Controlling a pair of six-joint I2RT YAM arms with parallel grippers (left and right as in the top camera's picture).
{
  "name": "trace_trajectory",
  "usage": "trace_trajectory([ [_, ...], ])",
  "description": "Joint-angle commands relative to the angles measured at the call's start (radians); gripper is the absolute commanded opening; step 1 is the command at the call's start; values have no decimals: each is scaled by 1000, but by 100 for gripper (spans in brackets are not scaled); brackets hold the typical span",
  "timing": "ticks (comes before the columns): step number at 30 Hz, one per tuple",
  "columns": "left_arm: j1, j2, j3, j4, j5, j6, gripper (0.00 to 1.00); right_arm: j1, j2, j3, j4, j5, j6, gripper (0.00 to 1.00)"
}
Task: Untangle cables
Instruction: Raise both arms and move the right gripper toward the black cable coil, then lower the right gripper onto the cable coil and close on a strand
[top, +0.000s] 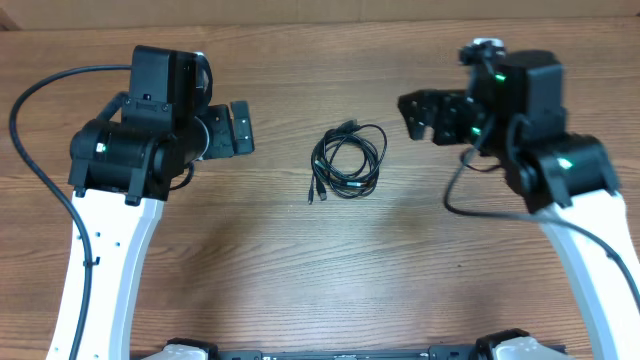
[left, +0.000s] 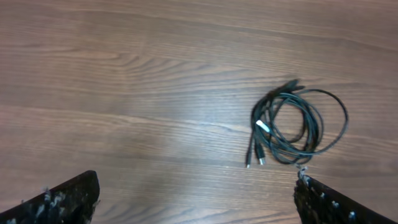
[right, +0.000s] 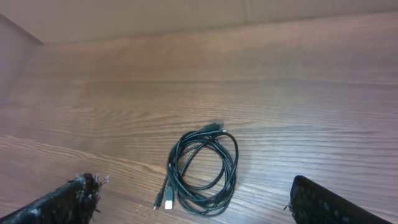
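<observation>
Black and thin, the cables (top: 347, 160) lie as one small loose coil on the wooden counter (top: 300, 290), a little above the middle of the overhead frame, their plug ends trailing out at the coil's lower left; the loops overlap one another, so nothing is separated yet and the untangling looks not yet begun. The left tool (top: 241, 128) hangs at the left of the coil and the right tool (top: 412, 114) at its right, both well apart from it and touching nothing; each faces inward, probably so the arms can come at the bundle from opposite sides and draw the cords apart. The left tool stands wide, its fingers (left: 68, 199) at the two lower corners of its wrist view with bare wood between them; the right tool is likewise spread wide and empty, the coil low and centred in its wrist view, which suits a straight approach.
</observation>
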Motion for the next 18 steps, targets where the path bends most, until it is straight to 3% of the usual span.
trace_trajectory([
  [1, -1, -30, 52, -23, -98, -47, 100, 36, 122, 22, 25, 53, 42, 92],
  [5, -1, -38, 56, -43, -133, -46, 100, 45, 246, 22, 37, 53, 62, 86],
  [18, -1, -38, 56, -57, -136, -43, 100, 56, 462, 20, 42, 45, 69, 85],
])
